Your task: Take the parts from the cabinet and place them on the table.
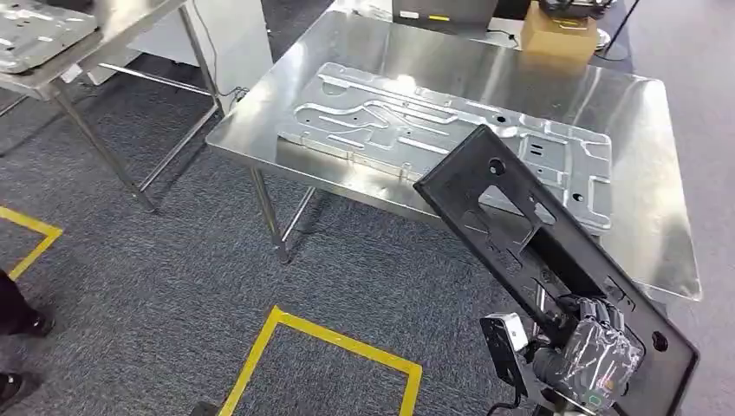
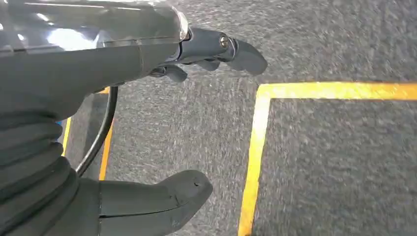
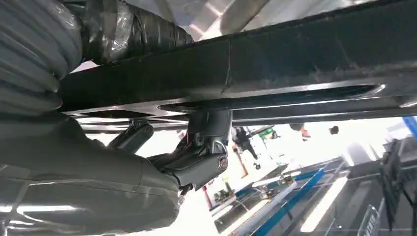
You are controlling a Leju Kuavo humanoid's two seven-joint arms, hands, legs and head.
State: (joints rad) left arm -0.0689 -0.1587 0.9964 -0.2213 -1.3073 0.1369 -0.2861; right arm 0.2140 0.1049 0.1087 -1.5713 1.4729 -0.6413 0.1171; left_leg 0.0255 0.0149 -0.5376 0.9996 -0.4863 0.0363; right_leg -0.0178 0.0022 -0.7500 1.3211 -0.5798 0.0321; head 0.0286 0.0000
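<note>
My right hand (image 1: 598, 347) grips a long black flat panel (image 1: 529, 243) with holes and cut-outs, holding it tilted above the floor in front of the steel table (image 1: 659, 225). Its far end overlaps the table's near edge in the head view. Up close, the black panel (image 3: 275, 64) crosses the right wrist view, with my fingers (image 3: 201, 162) hooked around its edge. A silver stamped sheet-metal part (image 1: 433, 130) lies flat on the table. My left hand (image 2: 147, 59) hangs over grey carpet, fingers apart and holding nothing.
A cardboard box (image 1: 559, 33) stands at the table's far edge. A second steel table (image 1: 52, 78) with another metal sheet stands at the left. Yellow tape lines (image 1: 329, 340) mark the grey carpet. A person's shoes (image 1: 22, 328) are at the far left edge.
</note>
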